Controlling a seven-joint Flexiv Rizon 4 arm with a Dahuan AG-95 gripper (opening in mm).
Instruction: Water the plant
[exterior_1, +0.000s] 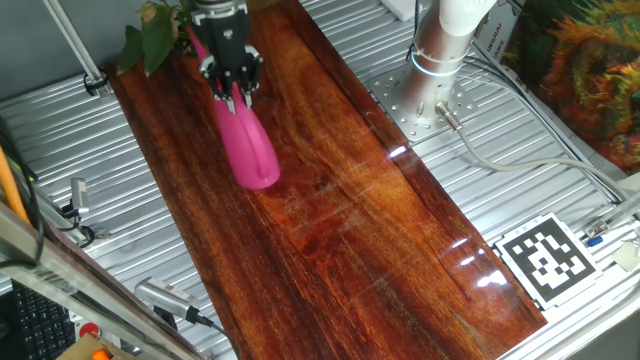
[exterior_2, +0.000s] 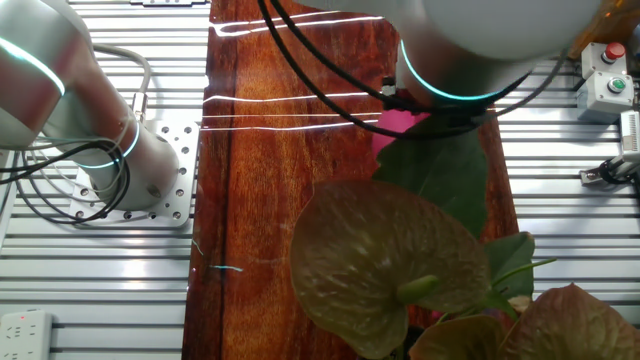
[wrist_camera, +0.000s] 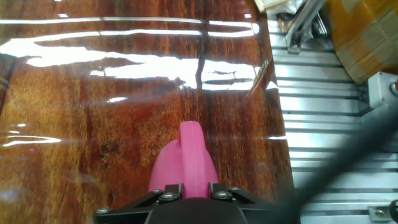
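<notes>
The pink watering can is held over the wooden board, tilted, with its spout end toward the plant at the board's far left corner. My gripper is shut on the can's handle. In the hand view the can sits between the fingers, pointing over the board. In the other fixed view the plant's broad dark-green leaves fill the foreground, and only a bit of the pink can shows beneath my arm.
The arm's base stands on the metal table right of the board. A printed tag lies near the right corner. A printed orange-and-green picture is at the far right. Button boxes stand beside the board.
</notes>
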